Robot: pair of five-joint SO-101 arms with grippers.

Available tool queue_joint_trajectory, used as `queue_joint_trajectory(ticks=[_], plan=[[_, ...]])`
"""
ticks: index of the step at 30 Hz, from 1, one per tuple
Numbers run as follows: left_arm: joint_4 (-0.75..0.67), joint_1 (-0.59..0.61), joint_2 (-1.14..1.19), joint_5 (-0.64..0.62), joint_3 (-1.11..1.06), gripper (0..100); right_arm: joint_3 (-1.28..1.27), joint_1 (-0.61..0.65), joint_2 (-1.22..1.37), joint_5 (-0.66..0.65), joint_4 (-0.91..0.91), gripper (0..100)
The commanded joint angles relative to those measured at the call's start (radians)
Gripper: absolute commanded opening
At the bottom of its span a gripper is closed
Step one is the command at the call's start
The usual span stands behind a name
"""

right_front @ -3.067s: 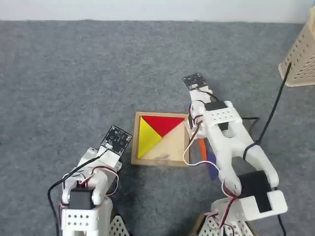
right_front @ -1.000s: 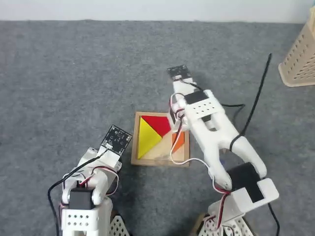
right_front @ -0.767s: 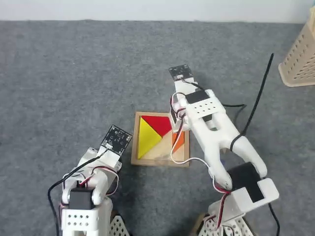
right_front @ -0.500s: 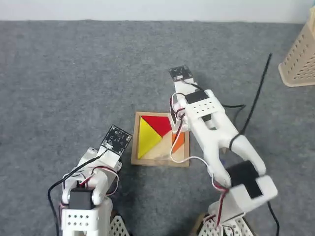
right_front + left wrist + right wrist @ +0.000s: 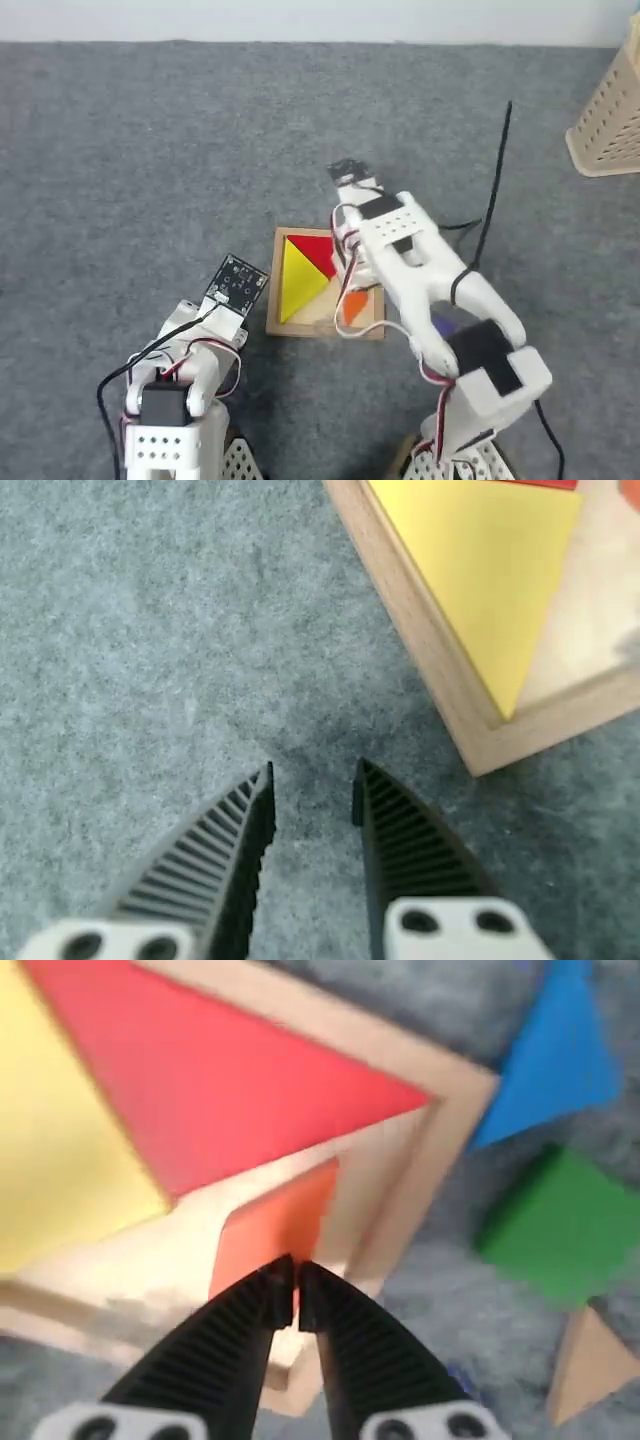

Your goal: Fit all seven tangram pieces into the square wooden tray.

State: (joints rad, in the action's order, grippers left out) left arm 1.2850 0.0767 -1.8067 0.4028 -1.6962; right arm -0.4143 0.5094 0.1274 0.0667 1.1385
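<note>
Wooden tray [image 5: 274, 292] sits in the middle of the grey mat [image 5: 150, 150]. Yellow triangle [image 5: 295, 280] fills its left part & red triangle [image 5: 318, 250] its far part. R gripper [image 5: 295, 1278] is over the near right part, fingers pinched tight together just above the orange piece [image 5: 275, 1222]. Blue triangle [image 5: 560, 1055], green square [image 5: 565, 1225] & tan triangle [image 5: 585, 1360] lie on the mat just outside the tray. L gripper [image 5: 312, 780] is a bit open w/ nothing in it, low over the mat by the tray's near left corner.

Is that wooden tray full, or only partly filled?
Partly filled. Bare wood shows in the tray beside the yellow piece, red piece and orange piece; the blue piece and green piece lie outside it.
</note>
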Motion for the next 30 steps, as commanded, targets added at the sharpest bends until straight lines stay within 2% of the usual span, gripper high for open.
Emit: queue_joint_trajectory(ticks=[1, 9, 17, 26, 30], plan=[[-0.002, 0.005, -0.021, -0.011, 0.012, 12, -0.066, 0.038, -0.111, -0.051, -0.064, 0.6], [-0.002, 0.005, -0.021, -0.011, 0.012, 12, -0.17, 0.108, -0.171, -0.089, -0.171, 0.6], [-0.002, 0.005, -0.021, -0.011, 0.012, 12, -0.192, 0.119, -0.214, -0.089, -0.203, 0.6], [-0.002, 0.005, -0.021, -0.011, 0.012, 12, -0.499, 0.113, -0.579, -0.089, -0.433, 0.6], [-0.002, 0.005, -0.021, -0.011, 0.012, 12, -0.58, 0.11, -0.653, -0.091, -0.553, 0.6]])
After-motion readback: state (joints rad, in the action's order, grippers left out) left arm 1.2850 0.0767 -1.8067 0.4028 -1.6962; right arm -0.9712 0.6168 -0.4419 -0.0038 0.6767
